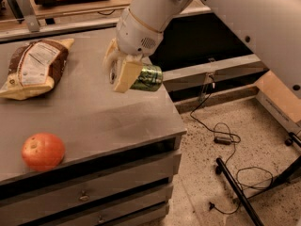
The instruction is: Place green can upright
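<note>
The green can point(148, 78) is on its side, held near the right edge of the grey table point(89, 117), its far end pointing right. My gripper point(118, 72) is shut on the green can, one pale finger point(127, 76) across its near side. The white arm comes down from the upper right. The can hangs clear above the tabletop.
A brown and white snack bag point(35, 67) lies at the table's back left. A red-orange apple point(43, 151) sits at the front left. Drawers point(94, 197) are below the tabletop. Black cables point(225, 140) and a stand leg point(240, 192) lie on the speckled floor at right.
</note>
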`<control>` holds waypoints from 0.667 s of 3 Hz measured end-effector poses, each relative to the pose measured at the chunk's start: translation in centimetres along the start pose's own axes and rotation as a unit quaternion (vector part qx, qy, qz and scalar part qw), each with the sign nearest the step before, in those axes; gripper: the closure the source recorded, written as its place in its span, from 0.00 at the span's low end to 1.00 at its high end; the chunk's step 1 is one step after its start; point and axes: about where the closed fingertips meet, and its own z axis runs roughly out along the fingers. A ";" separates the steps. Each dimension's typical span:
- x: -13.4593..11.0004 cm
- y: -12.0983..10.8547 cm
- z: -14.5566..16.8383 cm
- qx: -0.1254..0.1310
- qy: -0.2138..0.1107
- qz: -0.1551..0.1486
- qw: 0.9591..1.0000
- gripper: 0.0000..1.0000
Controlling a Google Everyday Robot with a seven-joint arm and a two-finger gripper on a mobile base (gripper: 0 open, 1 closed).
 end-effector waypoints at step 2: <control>-3.0 -2.1 -3.2 0.074 -0.209 -0.088 0.971 1.00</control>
